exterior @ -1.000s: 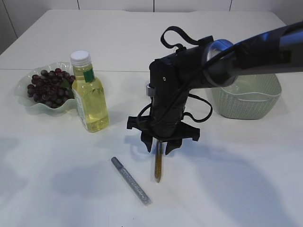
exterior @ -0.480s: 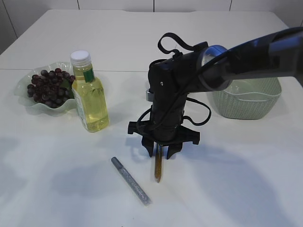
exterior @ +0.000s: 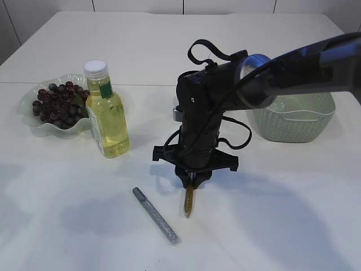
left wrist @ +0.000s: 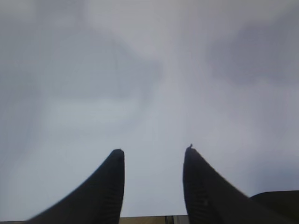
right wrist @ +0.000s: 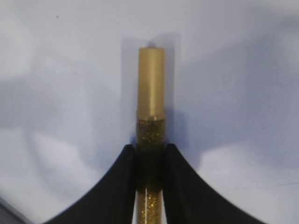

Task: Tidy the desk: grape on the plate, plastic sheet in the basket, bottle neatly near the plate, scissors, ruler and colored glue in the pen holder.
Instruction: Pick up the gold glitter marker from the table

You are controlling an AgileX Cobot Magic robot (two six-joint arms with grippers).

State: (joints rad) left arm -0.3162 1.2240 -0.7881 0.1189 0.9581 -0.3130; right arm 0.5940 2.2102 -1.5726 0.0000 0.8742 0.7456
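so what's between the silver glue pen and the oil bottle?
Nothing: bare white table between the silver glue pen and the oil bottle, seen in the exterior view. The gold glue pen lies off to the right.

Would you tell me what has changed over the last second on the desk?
The right gripper came down and closed its fingers on the gold glitter glue, which remains on the table. The silver glue pen, bottle, grapes and basket stayed put.
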